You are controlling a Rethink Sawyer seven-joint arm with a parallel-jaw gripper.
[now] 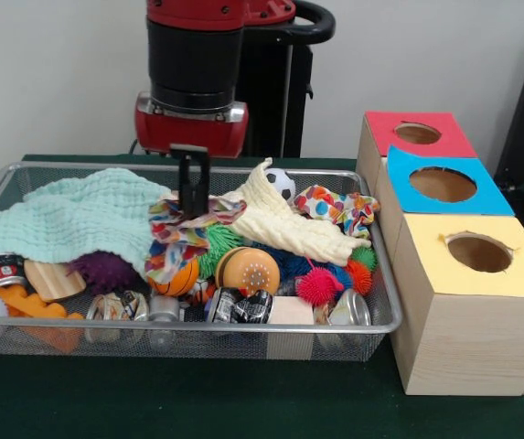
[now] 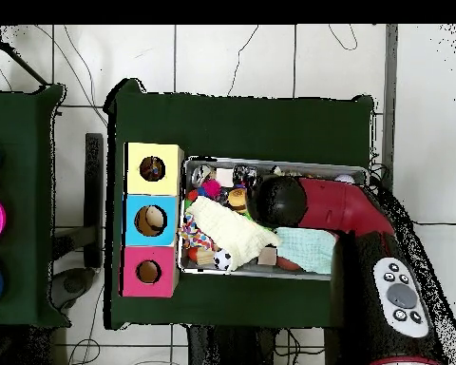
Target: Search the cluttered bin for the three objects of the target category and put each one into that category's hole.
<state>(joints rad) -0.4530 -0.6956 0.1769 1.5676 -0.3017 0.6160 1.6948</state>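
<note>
your gripper hangs low over the middle of the wire bin, its black tip down at the patterned cloth. the tool is set closed, but you cannot tell from either view whether it has hold of anything; from overhead the arm covers it.

the bin is packed. a mint green cloth lies over the left part in the front view, a pale yellow cloth runs slantwise across the middle, and a small black and white ball sits at the back just beside the yellow cloth. under them you can see an orange ball, a green spiky ball, a pink spiky ball, a purple spiky ball, and cans along the front wall.

beside the bin stand three wooden boxes in a row, each with a round hole on top: yellow box nearest the camera, blue box in the middle, red box furthest. all three holes look empty.
</note>
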